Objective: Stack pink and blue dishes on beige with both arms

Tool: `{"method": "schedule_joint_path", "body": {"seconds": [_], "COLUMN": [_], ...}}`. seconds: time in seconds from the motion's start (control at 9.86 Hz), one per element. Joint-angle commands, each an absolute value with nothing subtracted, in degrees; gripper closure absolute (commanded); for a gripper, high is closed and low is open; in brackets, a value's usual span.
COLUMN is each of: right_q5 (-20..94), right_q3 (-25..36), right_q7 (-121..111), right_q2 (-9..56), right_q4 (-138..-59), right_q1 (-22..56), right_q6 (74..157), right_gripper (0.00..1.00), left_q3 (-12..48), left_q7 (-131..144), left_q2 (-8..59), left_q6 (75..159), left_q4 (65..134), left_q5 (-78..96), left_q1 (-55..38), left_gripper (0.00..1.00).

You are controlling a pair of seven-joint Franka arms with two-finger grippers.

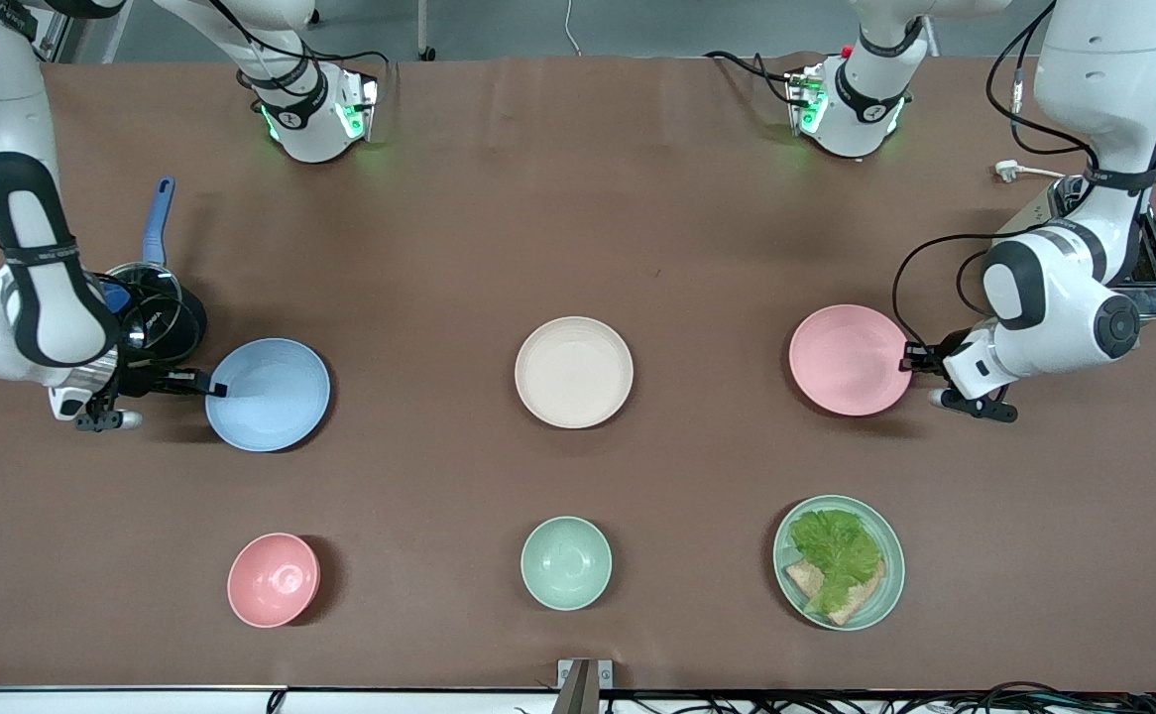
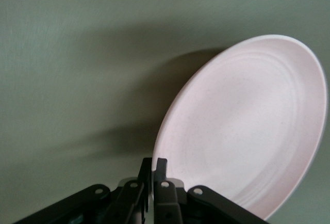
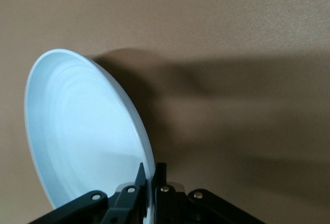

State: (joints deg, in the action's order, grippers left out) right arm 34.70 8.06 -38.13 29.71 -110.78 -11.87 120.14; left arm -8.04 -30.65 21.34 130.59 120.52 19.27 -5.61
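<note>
The light blue plate [image 1: 267,394] is toward the right arm's end of the table. My right gripper [image 1: 213,387] is shut on its rim at the side away from the beige plate. In the right wrist view the blue plate [image 3: 82,131] stands tilted between the fingers of the right gripper [image 3: 151,168], casting a shadow on the cloth. The pale pink plate [image 1: 848,359] is toward the left arm's end, with my left gripper [image 1: 910,357] shut on its outer rim. The left wrist view shows the pink plate [image 2: 247,126] tilted in the left gripper [image 2: 154,162]. The beige plate [image 1: 574,372] lies bare between the two.
Nearer the front camera stand a deep pink bowl [image 1: 274,579], a small pale green bowl [image 1: 566,562] and a green plate with lettuce and bread [image 1: 839,561]. A lidded pot with a blue handle [image 1: 147,307] sits by the right arm. A metal appliance [image 1: 1148,263] sits under the left arm.
</note>
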Motion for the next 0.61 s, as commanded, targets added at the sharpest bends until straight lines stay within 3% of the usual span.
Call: {"method": "schedule_joint_path", "body": {"seconds": [0.0,0.3,0.51], "right_q5": [31.1,24.9,24.9], "right_q3": [11.0,10.7,10.0], "right_q7": [-29.9,-15.1,-5.3], "right_q2": [25.7,21.8,19.1], "right_q4": [-104.5,-96.5,-95.9], "right_q1": [-10.3,-7.4,-3.4], "right_q6": [107.7,96.8,95.3], "right_gripper": [0.99,0.99,0.99], "left_q3": [-0.7,13.9,22.8], "left_q7": [-26.5,-11.0,6.1], "left_q2": [17.0,14.9,20.7], "left_q6": [129.3,129.4,130.4], "left_q4": [119.6,116.7,112.7], "left_q5": [20.1,19.1,10.9], "left_q1": [-5.6,-5.7,-6.5], "left_gripper": [0.99,0.99,0.99]}}
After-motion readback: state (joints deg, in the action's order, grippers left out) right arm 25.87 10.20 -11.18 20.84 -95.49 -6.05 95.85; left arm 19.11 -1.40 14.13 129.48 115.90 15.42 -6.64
